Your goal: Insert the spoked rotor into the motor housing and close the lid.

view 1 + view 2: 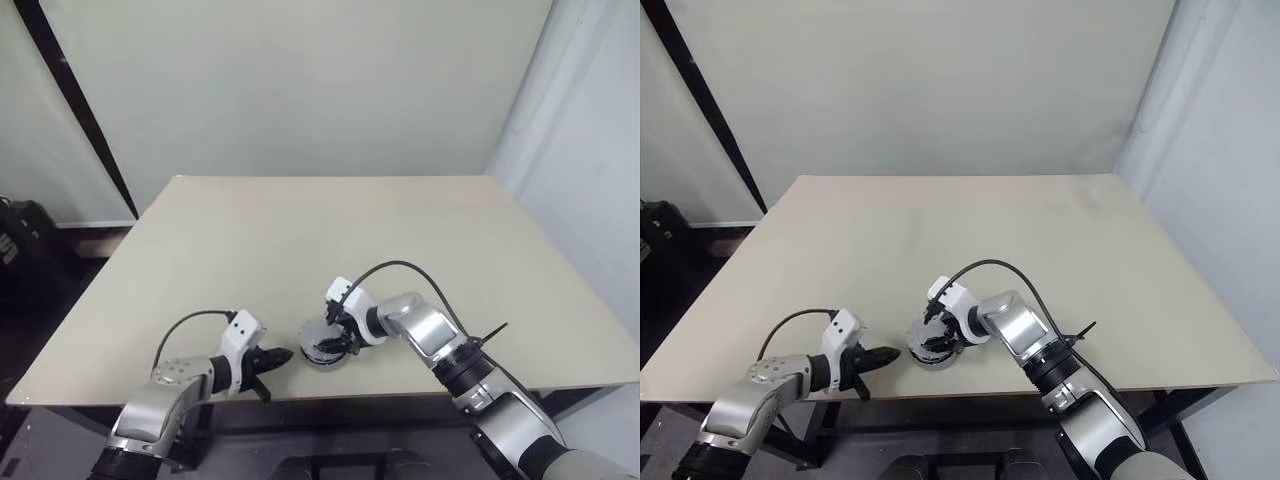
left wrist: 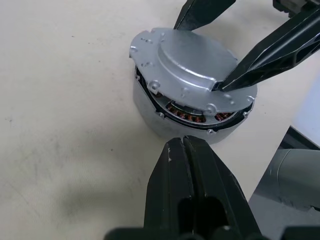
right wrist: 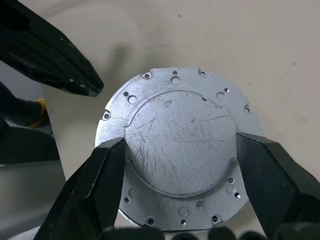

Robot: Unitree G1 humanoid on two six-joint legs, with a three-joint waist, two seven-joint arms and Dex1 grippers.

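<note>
Lid (image 3: 180, 155) clamped across its rim by right hand (image 1: 338, 333), sitting slightly askew atop housing (image 2: 192, 120) near desk's (image 1: 300, 240) front edge, likely for seating it flush; left hand (image 1: 272, 359) pinched together just beside housing, probably steadying it.

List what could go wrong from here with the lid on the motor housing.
1. The lid sits tilted on the motor housing, with copper windings showing through the gap; pressing now might jam it crooked.
2. The right gripper straddles the lid's raised centre by its fingertips; it may slip off the smooth metal.
3. The shut left gripper points at the housing's side, close to it; a nudge could slide the assembly, which sits near the table edge.
</note>
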